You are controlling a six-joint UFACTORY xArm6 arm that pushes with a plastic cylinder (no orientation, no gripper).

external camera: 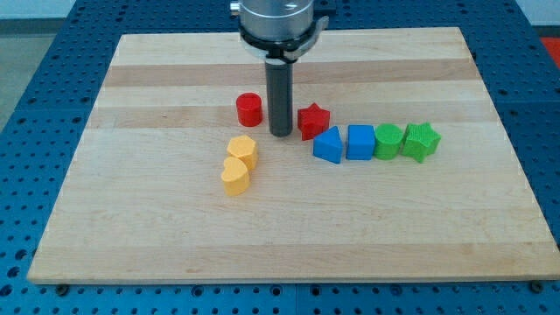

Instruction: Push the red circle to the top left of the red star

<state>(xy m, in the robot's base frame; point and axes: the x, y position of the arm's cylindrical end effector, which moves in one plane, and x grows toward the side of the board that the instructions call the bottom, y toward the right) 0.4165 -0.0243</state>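
Red circle (249,109) left of my tip (281,134), red star (313,121) right

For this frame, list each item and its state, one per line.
My tip: down between red circle and red star.
Red circle: left of the tip, apart from the star.
Red star: right of the tip.
Yellow blocks: touching pair.
Blue and green blocks: touching row.

Vantage: one camera, raised, at the bench's (157,254) near edge
Facing: down and across, far edge at the view's top
Range: close enough that the bench nearly fills the view
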